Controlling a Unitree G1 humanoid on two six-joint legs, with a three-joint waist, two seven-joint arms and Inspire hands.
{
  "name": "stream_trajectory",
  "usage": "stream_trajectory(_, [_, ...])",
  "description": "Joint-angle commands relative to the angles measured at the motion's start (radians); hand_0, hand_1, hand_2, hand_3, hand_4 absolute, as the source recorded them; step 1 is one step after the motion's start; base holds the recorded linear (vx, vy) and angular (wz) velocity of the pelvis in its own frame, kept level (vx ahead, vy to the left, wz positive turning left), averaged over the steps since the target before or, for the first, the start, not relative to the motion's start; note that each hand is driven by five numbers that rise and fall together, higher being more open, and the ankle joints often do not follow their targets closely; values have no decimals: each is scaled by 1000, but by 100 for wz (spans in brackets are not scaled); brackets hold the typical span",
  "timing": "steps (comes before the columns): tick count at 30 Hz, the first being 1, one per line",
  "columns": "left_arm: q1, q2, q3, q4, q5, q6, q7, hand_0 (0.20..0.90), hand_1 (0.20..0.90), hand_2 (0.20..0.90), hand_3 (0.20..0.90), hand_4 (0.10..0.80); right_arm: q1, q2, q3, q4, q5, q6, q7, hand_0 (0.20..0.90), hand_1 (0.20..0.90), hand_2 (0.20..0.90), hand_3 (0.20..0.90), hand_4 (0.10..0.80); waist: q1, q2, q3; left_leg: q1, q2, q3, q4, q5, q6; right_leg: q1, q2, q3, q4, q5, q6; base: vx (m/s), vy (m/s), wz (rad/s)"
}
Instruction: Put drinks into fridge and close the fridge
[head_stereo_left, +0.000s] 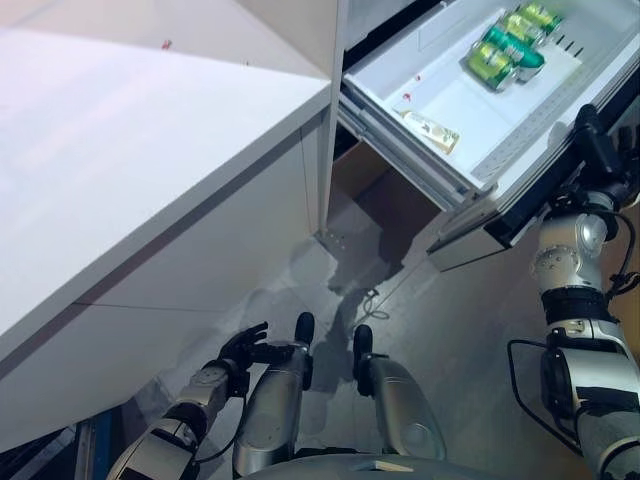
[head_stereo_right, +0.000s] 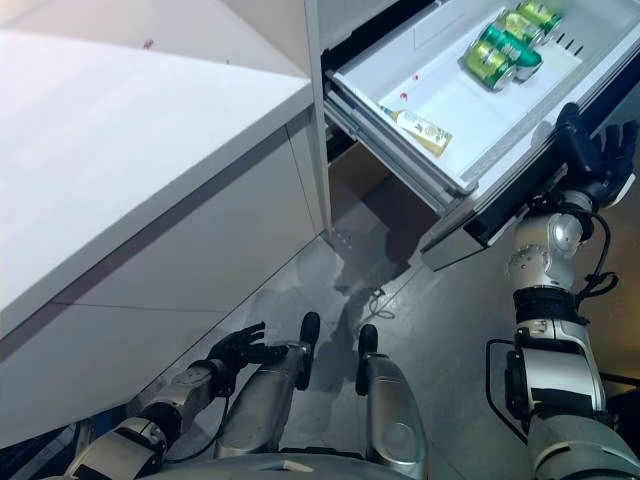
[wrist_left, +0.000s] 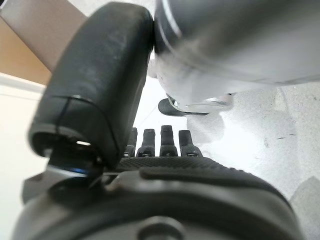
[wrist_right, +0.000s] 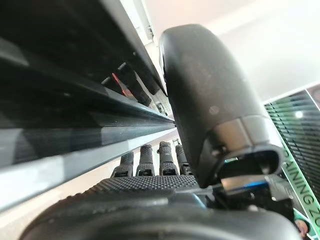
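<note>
**Drawer open, drinks inside**

Fridge drawer (head_stereo_left: 420, 75) is sitting pulled out at 1 o'clock, holding green cans (head_stereo_left: 505, 50) at its far end and a small bottle (head_stereo_left: 432, 128) near the front. Right hand (head_stereo_right: 590, 150) is resting fingers-straight against the drawer front. Left hand (head_stereo_left: 243, 347) is hanging relaxed, empty, at 7 o'clock beside the white counter (head_stereo_left: 120, 150).
</note>
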Motion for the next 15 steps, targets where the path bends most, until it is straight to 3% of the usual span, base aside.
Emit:
stream_trajectory(1, [73,10,-19,11,-5,-11,29,900,900,900,900,800,-19,-21,81,-67,-3,6,115,900,900,900,900,800,33,-5,-45,-36,-53,-9,185,-202,71,3,-16,25,43,2,2,-55,32,-2])
stream_trajectory(10, [82,16,-18,-14,-19,-31,9,900,900,900,900,800,-68,-1,220,-178,0,117,523,900,900,900,900,800,46,7,-32,-32,-58,-45,130,-158,52,-30,-7,23,68,-15,-7,4,24,-2])
stream_trajectory(15, [99,27,-30,-39,-26,-29,-2,900,900,900,900,800,-137,-14,277,-164,-7,166,619,900,900,900,900,800,70,13,-37,-5,-56,-69,71,-127,43,-3,-17,6,31,-9,-7,31,15,-3])
